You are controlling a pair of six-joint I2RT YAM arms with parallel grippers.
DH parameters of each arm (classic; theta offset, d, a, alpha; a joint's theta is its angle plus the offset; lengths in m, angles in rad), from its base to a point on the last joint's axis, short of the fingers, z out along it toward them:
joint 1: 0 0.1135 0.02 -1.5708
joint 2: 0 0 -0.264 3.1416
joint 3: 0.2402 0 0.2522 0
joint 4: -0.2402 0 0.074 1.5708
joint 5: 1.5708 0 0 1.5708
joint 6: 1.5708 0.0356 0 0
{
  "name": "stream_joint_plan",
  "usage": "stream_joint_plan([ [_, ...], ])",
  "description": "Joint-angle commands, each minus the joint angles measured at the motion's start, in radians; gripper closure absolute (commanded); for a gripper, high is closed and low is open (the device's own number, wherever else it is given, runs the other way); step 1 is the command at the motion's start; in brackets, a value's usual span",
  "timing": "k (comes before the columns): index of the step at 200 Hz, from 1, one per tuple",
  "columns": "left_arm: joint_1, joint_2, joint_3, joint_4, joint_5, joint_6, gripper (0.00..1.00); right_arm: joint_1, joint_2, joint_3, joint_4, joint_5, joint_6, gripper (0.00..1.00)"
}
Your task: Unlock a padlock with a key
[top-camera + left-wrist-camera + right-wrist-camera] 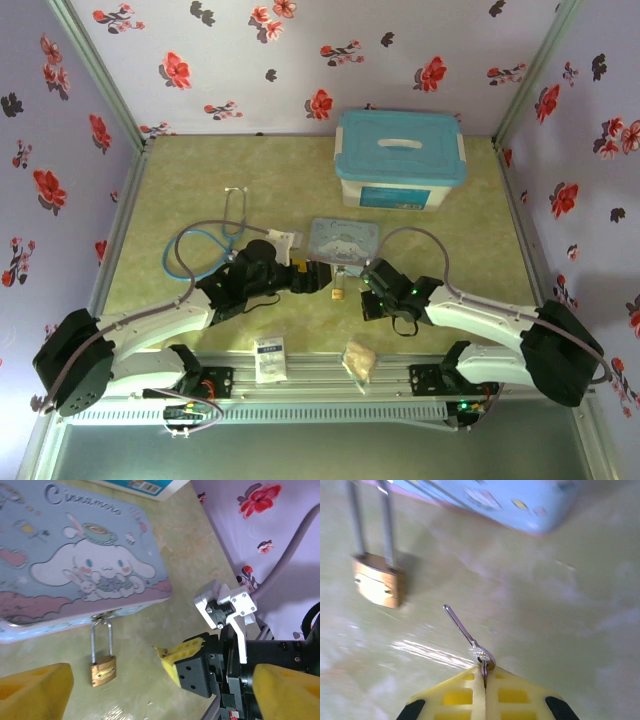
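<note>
The small brass padlock point(102, 667) hangs by its silvery shackle from the latch of the pale-blue cartoon tin point(75, 555) and rests on the table. In the right wrist view, the padlock point(377, 585) lies to the upper left of my right gripper point(484, 672). That gripper is shut on the head of the slim metal key point(465, 630), whose blade points up-left toward the lock, still apart from it. My left gripper point(160, 700) stands open raised to the left of the padlock, with nothing between its yellow fingers point(35, 690). From above, the padlock point(340, 293) sits between the left gripper point(312, 278) and the right gripper point(368, 290).
A white storage box with a blue lid point(400, 160) stands at the back right. A stethoscope point(215, 235) lies at the left. A white packet point(270, 358) and a tan snack packet point(360, 360) lie near the front rail. Flowered walls close three sides.
</note>
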Motion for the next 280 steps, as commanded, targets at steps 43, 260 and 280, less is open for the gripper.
stream_joint_plan([
  [43, -0.064, 0.116, -0.015, 0.136, -0.144, -0.088, 0.23, -0.010, -0.095, 0.015, 0.102, -0.101, 0.026, 1.00],
  [260, -0.112, 0.337, 0.119, 0.315, 0.003, -0.009, 0.59, -0.030, -0.332, -0.149, 0.323, -0.174, 0.065, 1.00],
  [280, -0.112, 0.351, 0.122, 0.316, 0.012, -0.014, 0.70, -0.047, -0.352, -0.167, 0.354, -0.200, 0.071, 1.00],
])
